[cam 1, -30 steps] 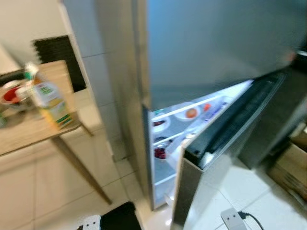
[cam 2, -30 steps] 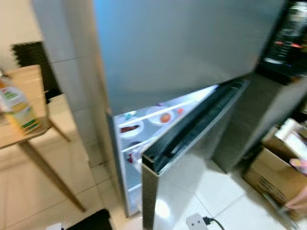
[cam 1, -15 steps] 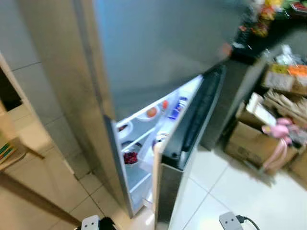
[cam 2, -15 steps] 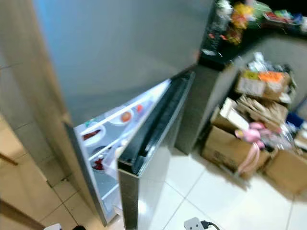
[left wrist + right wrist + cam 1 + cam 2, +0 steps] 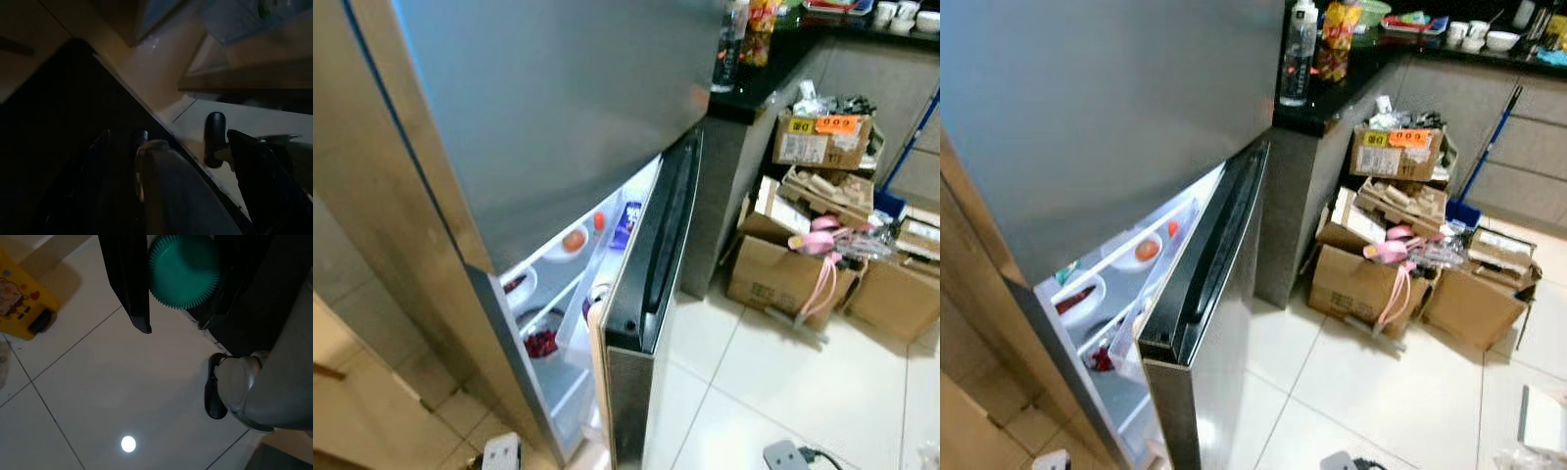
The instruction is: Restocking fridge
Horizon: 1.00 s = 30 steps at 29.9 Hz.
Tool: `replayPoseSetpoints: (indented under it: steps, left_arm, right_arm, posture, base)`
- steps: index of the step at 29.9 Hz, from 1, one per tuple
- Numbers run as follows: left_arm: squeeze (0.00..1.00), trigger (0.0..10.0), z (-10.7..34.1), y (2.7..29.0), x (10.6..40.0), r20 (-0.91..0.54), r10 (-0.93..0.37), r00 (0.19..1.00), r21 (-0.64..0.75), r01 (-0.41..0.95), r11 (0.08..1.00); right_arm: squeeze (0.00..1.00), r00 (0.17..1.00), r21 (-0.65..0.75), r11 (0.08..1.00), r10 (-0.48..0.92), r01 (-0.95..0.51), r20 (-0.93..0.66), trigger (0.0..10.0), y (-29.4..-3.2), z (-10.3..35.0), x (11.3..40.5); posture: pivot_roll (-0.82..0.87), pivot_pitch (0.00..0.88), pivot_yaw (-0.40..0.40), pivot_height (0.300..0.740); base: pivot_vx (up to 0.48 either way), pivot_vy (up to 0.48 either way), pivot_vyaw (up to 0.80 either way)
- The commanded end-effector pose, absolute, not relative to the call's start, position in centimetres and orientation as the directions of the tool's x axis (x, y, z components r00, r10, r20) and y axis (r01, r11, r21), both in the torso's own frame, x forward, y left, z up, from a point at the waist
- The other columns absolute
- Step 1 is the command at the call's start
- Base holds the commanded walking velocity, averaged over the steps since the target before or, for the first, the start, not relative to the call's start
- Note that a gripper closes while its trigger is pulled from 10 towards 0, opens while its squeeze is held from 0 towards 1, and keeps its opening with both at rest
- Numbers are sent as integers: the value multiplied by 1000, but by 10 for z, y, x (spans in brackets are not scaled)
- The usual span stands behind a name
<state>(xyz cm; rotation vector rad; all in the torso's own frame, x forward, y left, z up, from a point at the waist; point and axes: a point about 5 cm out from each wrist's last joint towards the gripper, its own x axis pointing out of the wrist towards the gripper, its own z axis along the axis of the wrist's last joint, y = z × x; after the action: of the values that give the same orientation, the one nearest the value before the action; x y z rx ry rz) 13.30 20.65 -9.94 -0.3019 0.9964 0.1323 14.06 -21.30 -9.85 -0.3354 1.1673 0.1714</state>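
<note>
white tiled kitchen floor [image 5: 1400,392] with stacked brown cardboard boxes [image 5: 1371,284] beside a dark counter [image 5: 1332,88]. the tall grey steel fridge [image 5: 538,108] is seen with its lower door [image 5: 651,294] ajar, lit shelves exposed. a round green ribbed bottle cap [image 5: 183,269] is clamped between the right gripper [image 5: 173,325] fingers above the floor. the left gripper is too dark for its state to be told.

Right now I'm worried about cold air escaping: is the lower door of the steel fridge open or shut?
Open. The lower steel fridge door stands swung out, and the lit white shelves with a white bowl of food show in the gap.
</note>
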Motion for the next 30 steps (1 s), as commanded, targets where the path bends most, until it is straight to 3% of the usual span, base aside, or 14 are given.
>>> replayPoseSetpoints:
  steps: [1,17,30]
  left_arm:
    - [0,10000,-103,203,124,-858,-33,512,-186,-251,950]
    - [0,10000,-105,197,120,-870,-42,492,-178,-232,956]
    - [0,10000,-107,195,117,-872,-48,486,-180,-228,957]
  right_arm:
    - [0,399,-184,935,-51,-302,-915,10000,-216,-97,144]
    - [0,396,-185,932,-50,-310,-917,10000,-216,-97,143]
    - [0,386,-188,930,-55,-315,-921,10000,-218,-98,138]
  posture:
    - [-43,0,1,740]
    - [-48,0,-4,740]
    - [-50,0,-10,740]
  base:
    - [0,0,0]
    - [0,0,0]
    - [-132,0,0]
